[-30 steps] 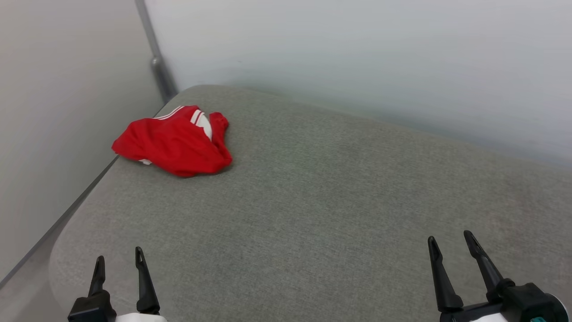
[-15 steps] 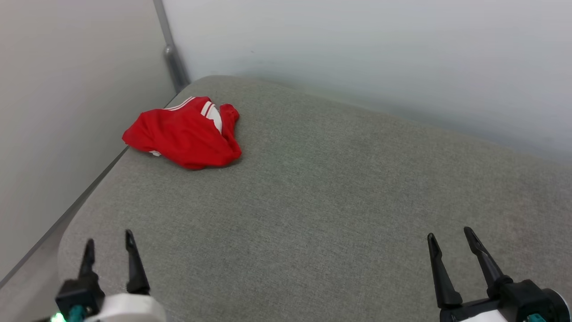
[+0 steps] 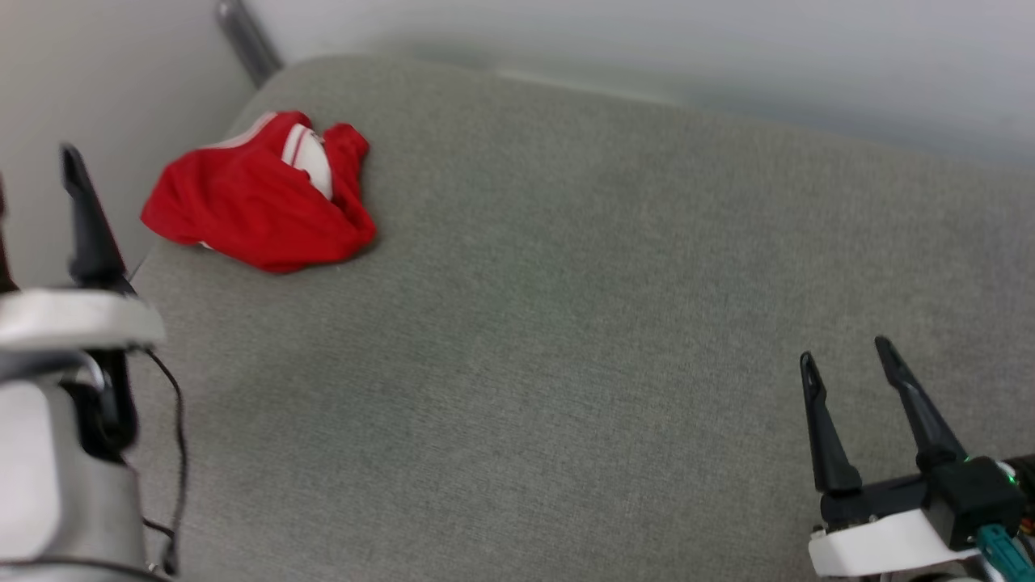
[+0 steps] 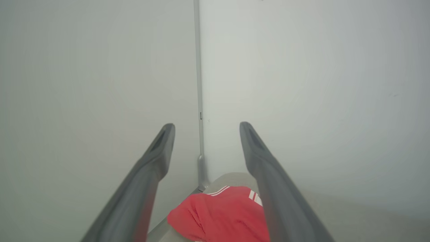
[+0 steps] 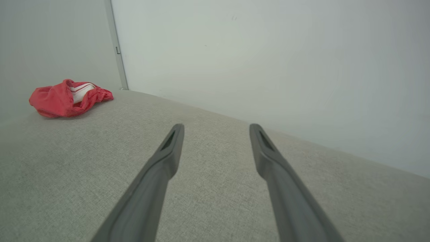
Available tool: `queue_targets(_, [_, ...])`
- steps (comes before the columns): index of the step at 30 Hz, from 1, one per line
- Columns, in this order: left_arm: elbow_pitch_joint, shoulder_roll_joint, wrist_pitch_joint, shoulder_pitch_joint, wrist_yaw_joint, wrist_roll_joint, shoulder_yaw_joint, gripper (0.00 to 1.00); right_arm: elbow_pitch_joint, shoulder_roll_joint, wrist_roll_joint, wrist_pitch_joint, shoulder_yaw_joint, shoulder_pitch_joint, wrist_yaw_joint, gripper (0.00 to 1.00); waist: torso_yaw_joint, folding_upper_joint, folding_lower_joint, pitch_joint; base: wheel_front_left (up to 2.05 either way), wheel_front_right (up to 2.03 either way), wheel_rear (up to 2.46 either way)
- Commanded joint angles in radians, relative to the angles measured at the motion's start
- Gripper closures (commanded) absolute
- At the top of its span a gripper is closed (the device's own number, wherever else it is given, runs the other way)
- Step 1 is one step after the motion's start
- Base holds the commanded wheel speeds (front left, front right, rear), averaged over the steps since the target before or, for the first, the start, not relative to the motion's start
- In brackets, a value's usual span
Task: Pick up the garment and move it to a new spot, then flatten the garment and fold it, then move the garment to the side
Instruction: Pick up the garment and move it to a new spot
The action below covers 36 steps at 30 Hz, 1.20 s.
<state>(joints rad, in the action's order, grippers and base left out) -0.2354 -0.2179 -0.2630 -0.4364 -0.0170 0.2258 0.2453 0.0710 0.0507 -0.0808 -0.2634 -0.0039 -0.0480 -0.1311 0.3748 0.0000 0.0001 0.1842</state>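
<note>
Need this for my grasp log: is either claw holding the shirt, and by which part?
Nothing is held: left claw and right claw stand open, clear of the garment.

grey cushion (image 3: 566,323) — crumpled garment (image 3: 259,202)

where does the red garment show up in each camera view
Head view: garment upper left, at the cushion's far corner.
Left wrist view: garment bottom centre.
Right wrist view: garment upper left.
Shared landmark: grey corner post just behind it.
</note>
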Motion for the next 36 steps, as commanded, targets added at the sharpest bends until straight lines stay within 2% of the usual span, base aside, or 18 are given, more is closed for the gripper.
queue_targets(1, [-0.036, -0.035, 0.002, -0.073, -0.014, 0.007, 0.005, 0.0, 0.018, -0.001, -0.018, -0.002, -0.004, 0.029, 0.001, 0.0, -0.037, 0.0, -0.0001, 0.095, 0.0, 0.0, 0.0])
queue_targets(2, [-0.036, -0.035, 0.002, -0.073, -0.014, 0.007, 0.005, 0.0, 0.018, -0.001, -0.018, -0.002, -0.004, 0.029, 0.001, 0.0, -0.037, 0.0, -0.0001, 0.095, 0.0, 0.0, 0.0])
queue_targets(4, [-0.115, -0.081, 0.012, -0.201, -0.037, 0.036, 0.015, 0.0, 0.046, -0.001, -0.047, -0.002, -0.009, 0.064, 0.001, 0.0, -0.052, 0.0, -0.0001, 0.161, 0.0, 0.0, 0.0])
queue_targets(5, [-0.115, -0.081, 0.012, -0.201, -0.037, 0.036, 0.015, 0.0, 0.046, -0.001, -0.047, -0.002, -0.009, 0.064, 0.001, 0.0, -0.052, 0.0, -0.0001, 0.161, 0.0, 0.0, 0.0])
queue_targets(10, [-0.246, -0.18, 0.043, -0.38, -0.076, 0.091, 0.035, 0.0, 0.101, -0.001, -0.084, -0.002, -0.009, 0.113, 0.001, 0.0, -0.072, 0.0, -0.0001, 0.259, 0.0, 0.0, 0.0])
queue_targets(15, [-0.387, -0.275, 0.136, -0.516, -0.105, 0.153, 0.001, 0.0, 0.153, 0.0, -0.127, -0.002, -0.006, 0.149, 0.001, 0.0, -0.088, 0.0, -0.0001, 0.337, 0.0, 0.0, 0.0])
queue_targets(18, [-0.469, -0.319, 0.241, -0.578, -0.112, 0.202, -0.05, 0.0, 0.181, 0.0, -0.139, -0.002, -0.003, 0.164, 0.001, 0.0, -0.097, 0.0, -0.0001, 0.373, 0.0, 0.0, 0.0])
queue_targets(22, [-0.517, -0.366, 0.402, -0.619, -0.112, 0.316, -0.174, 0.0, 0.213, 0.0, -0.157, -0.002, 0.004, 0.175, 0.001, 0.0, -0.106, 0.0, -0.0001, 0.41, 0.0, 0.0, 0.0])
queue_targets(31, [-0.497, -0.464, 0.808, -0.603, -0.111, 0.644, -0.411, 0.0, 0.25, 0.013, -0.191, -0.002, 0.011, 0.186, 0.001, 0.0, -0.124, 0.0, -0.0001, 0.482, 0.0, 0.0, 0.0])
queue_targets(32, [-0.482, -0.477, 0.938, -0.58, -0.112, 0.745, -0.47, 0.0, 0.255, 0.019, -0.194, -0.002, 0.009, 0.184, 0.001, 0.0, -0.127, 0.0, -0.0001, 0.498, 0.0, 0.0, 0.0])
queue_targets(36, [-0.473, -0.497, 1.016, -0.557, -0.112, 0.808, -0.534, 0.0, 0.257, 0.025, -0.198, -0.002, 0.005, 0.186, 0.001, 0.0, -0.129, 0.0, -0.0001, 0.513, 0.0, 0.0, 0.0])
